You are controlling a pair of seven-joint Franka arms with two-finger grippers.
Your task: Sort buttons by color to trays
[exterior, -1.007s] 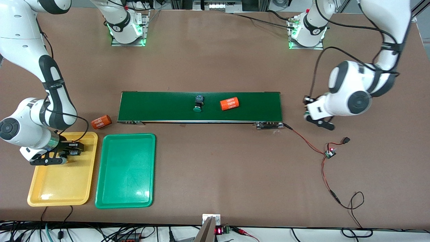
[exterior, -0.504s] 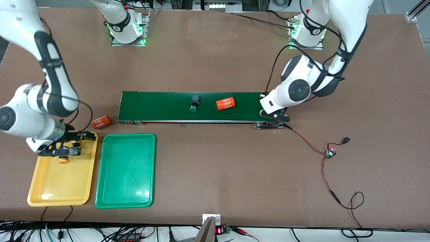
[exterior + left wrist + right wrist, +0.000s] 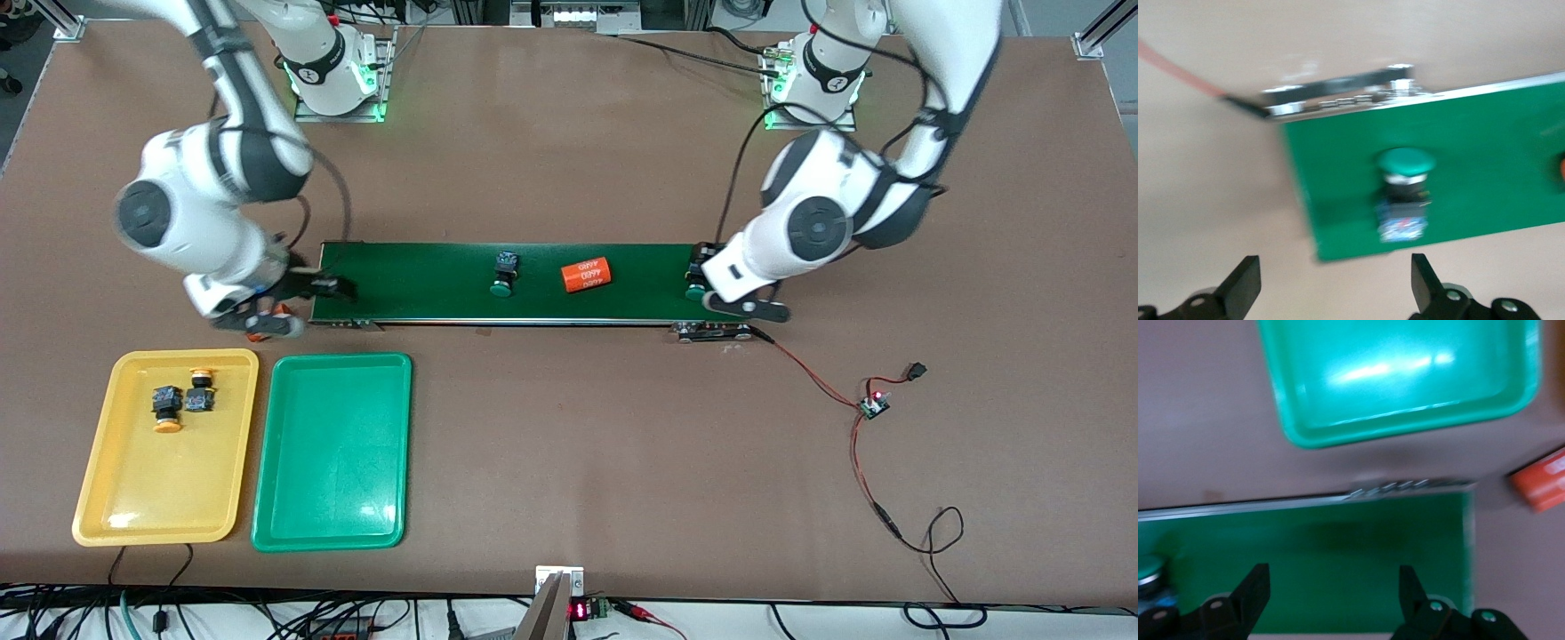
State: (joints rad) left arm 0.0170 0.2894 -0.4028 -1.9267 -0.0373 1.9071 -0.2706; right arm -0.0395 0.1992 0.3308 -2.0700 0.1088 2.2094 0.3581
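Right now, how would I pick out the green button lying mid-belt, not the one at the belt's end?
Find the long dark-green conveyor belt across the table's middle. Near its midpoint lies a green-capped button with a black body, beside an orange cylinder with white print. The other green button sits at the belt's left-arm end, under the open left gripper.

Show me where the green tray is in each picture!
Front view: the green tray lies beside the yellow tray, nearer the camera than the belt.
Left wrist view: not in it; only the belt's end and a green button show.
Right wrist view: the green tray shows close to the belt's end.
Shared landmark: the belt.
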